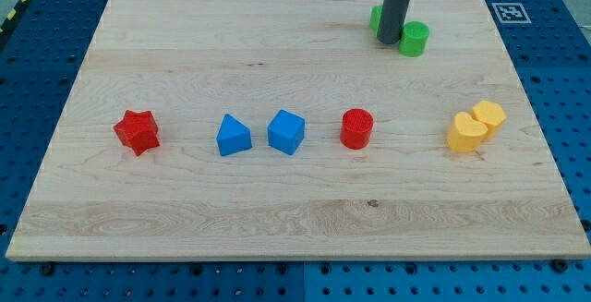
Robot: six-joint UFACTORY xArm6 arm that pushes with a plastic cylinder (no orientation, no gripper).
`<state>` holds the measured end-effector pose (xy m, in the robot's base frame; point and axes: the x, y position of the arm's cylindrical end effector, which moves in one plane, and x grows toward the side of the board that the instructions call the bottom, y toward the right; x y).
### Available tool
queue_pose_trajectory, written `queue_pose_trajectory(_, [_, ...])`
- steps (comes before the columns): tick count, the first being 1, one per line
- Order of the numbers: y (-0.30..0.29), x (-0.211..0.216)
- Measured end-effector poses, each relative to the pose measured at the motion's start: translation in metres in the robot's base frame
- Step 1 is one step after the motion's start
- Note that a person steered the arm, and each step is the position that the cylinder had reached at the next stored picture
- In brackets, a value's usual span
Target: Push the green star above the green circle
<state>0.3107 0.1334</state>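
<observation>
The green circle sits near the view's top right of the wooden board. The green star is mostly hidden behind my dark rod; only a green sliver shows at the rod's left, up and left of the circle. My tip rests on the board, touching the circle's left side and just below the star.
A red star, a blue triangle, a blue cube and a red cylinder lie in a row across the middle. Two yellow blocks touch at the right.
</observation>
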Motion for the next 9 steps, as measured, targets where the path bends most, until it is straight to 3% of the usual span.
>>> queue_pose_trajectory(4, [-0.014,-0.022])
queue_pose_trajectory(7, [-0.06,-0.055])
queue_pose_trajectory(9, [-0.033,-0.057])
